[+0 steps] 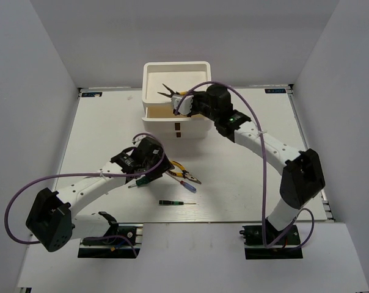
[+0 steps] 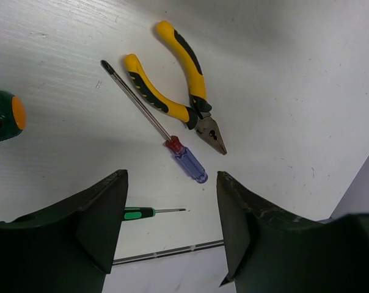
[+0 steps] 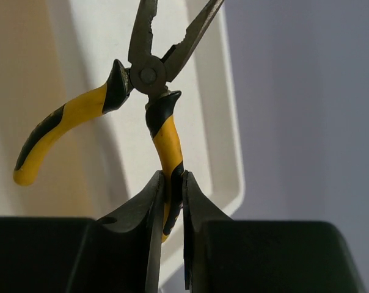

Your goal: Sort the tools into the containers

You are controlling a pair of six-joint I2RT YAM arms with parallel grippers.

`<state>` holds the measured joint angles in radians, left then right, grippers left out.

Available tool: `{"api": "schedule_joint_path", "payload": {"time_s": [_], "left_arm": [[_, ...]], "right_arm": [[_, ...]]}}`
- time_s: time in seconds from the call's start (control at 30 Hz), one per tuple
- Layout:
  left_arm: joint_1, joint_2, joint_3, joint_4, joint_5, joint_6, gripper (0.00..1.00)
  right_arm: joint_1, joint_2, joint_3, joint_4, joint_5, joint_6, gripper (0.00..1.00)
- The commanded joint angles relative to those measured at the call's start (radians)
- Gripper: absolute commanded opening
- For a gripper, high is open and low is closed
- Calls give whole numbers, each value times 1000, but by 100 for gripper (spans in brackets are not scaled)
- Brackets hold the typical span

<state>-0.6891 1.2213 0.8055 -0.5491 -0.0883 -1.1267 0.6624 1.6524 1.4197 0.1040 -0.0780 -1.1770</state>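
My right gripper (image 3: 174,177) is shut on one handle of yellow-handled pliers (image 3: 151,73) and holds them, jaws spread, over the top tray of the white organizer (image 1: 175,64). In the top view that gripper (image 1: 181,101) is above the tray with the pliers (image 1: 168,93). My left gripper (image 2: 171,178) is open and empty above the table. Ahead of it lie the second yellow pliers (image 2: 184,91), the red-blue screwdriver (image 2: 172,143), the thin black-green screwdriver (image 2: 148,212) and one green stubby screwdriver (image 2: 4,116). In the top view the left gripper (image 1: 155,166) hovers beside the table pliers (image 1: 186,173).
The organizer's drawers with brown tabs (image 1: 178,129) face the arms. The thin screwdriver (image 1: 175,202) lies near the table's front edge. Purple cables loop over both arms. White walls close in the table on three sides.
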Motion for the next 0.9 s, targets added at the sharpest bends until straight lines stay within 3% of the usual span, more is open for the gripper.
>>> {"api": "schedule_joint_path", "payload": {"time_s": [0.0,0.2,0.63,0.7,0.73,0.87], "left_arm": [[8,-29,-15,15,13,-7,70],[17,-39,-34,28,31,-7,70],[17,-29,-34,37,41,-7,70],[17,-29,-34,46,41,-7,70],[17,-29,-34,46,50,-7,70],[17,-20,-34,46,50,-7,70]], "right_arm": [[9,9,-30,198,110,-12,0],[26,-35,-19,74,92,45,0],[69,-95,-105,135,121,19,0],[77,-112,-108,106,120,8,9],[80,-117,-114,103,118,5,24],[88,-125,-120,76,127,-6,38]]}}
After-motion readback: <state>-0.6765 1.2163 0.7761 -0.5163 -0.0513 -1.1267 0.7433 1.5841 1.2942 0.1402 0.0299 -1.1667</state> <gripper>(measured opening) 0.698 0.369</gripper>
